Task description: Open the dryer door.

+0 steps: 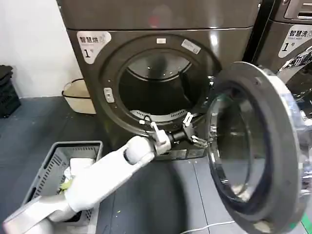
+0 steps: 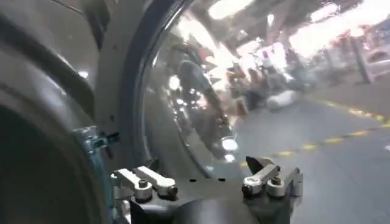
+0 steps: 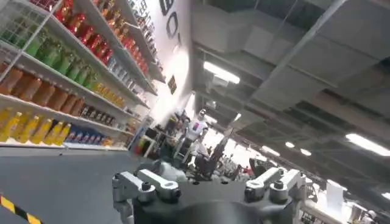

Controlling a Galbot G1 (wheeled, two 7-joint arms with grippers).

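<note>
Chrome-rimmed dryer door (image 1: 253, 141) stood swung wide to the right of the dryer (image 1: 161, 63), w/ left gripper (image 1: 195, 134) spread open, holding nothing, just beside its inner edge, prob. to push.

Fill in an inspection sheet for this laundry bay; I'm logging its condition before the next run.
Surface: dark grey floor, nothing spilled.
Job's things: dryer with its door swung wide open to the right, drum exposed.
Clutter: grey basket holding laundry at lower left; cream tub beside the dryer.
Grippers: left gripper open, at the door's inner edge by the drum opening; right gripper open, raised, facing shelves and ceiling.
Cables: white cable on the floor.
Surroundings: second machine at right, white wall at left.
</note>
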